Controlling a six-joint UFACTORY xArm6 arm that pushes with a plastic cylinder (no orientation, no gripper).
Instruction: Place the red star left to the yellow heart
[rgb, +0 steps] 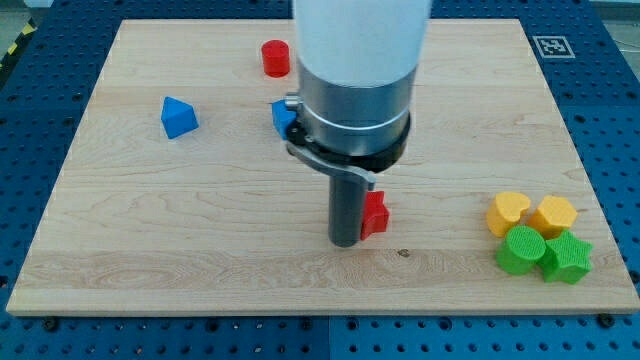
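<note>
Rod end: my tip (346, 242) rests on the wooden counter (130, 270) a little below frame centre, touching the left side of the red star (375, 214). The rod hides only the left part of the star; most of it shows. No fingers exist on this arm, so there is nothing to be apart or clamped.

Task thing: the red star sits near centre, well apart from the yellow heart (507, 212), which lies right of centre in the frame.

Right cluster, 4 blocks packed together: yellow heart upper left, yellow hexagon (553, 215) upper right, green cylinder (521, 249) lower left, green star (567, 257) lower right.

Upper left of the frame: blue pyramid-like block (178, 116); red cylinder (275, 57) near the top edge; a second blue block (283, 115), partly hidden by the arm's housing, shape unclear.
</note>
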